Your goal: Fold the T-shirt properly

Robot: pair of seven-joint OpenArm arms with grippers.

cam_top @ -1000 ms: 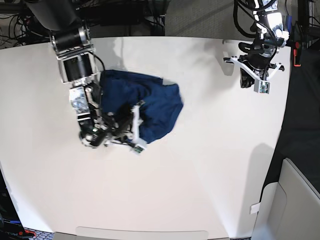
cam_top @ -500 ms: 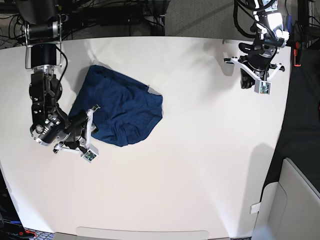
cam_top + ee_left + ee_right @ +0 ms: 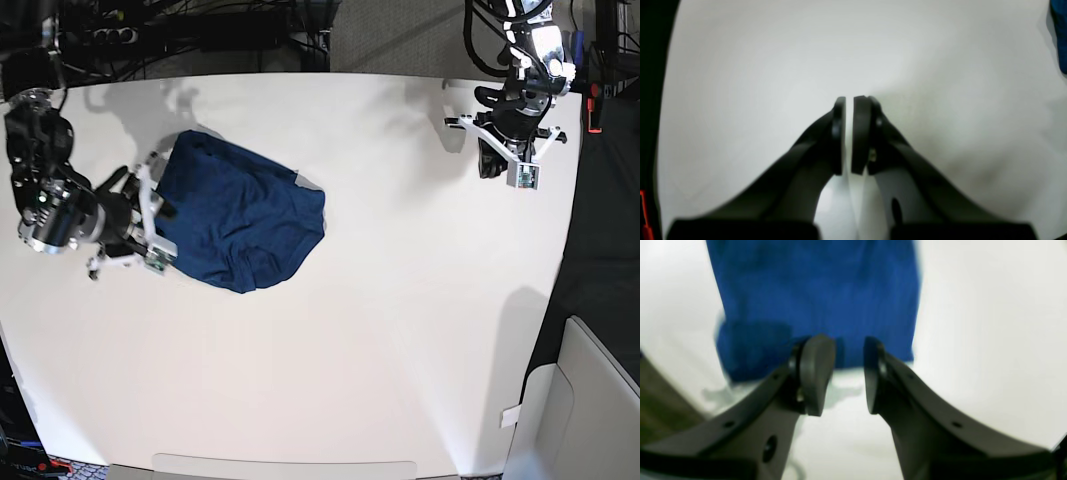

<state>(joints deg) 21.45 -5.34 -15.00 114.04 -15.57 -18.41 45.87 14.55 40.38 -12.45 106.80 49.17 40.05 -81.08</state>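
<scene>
No text, label, brand, number or sign can be read in any view. The T-shirt (image 3: 238, 219) shows plain blue fabric with no print, and the white table (image 3: 400, 330) carries no markings, though both wrist views are blurred.

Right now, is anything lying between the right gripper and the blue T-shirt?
Nothing visible. The right gripper sits open at the left edge of the T-shirt, with blue fabric and bare white table around it. The left gripper is shut, far off near the table's opposite corner.
</scene>
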